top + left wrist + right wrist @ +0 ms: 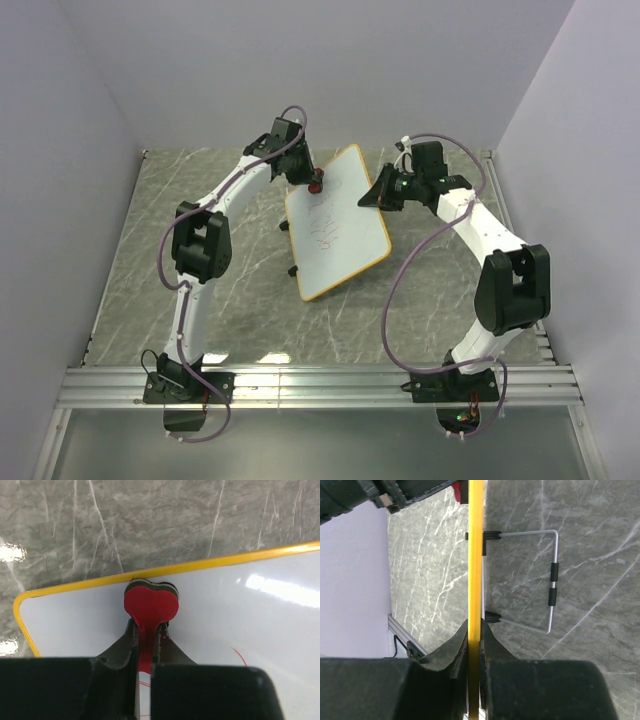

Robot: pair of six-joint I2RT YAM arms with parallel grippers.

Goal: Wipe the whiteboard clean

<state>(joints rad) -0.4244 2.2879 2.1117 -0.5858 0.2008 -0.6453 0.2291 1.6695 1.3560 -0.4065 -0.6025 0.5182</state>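
Whiteboard (345,258) shows unreadable red scribbles (325,228) near eraser (316,182).

glossy whiteboard (335,222), polished marble-look table (200,170), wire stand (551,582)

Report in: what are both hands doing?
Left hand shut on eraser, against whiteboard. Right hand shut on whiteboard rim. Red scribbles unerased. Nothing blocking.

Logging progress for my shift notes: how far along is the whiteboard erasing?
Done: the left gripper is shut on the eraser, and the right gripper clamps the rim of the whiteboard. In hand: the eraser sits by the rim near a corner. Left: red scribbles mid-board, not yet wiped.
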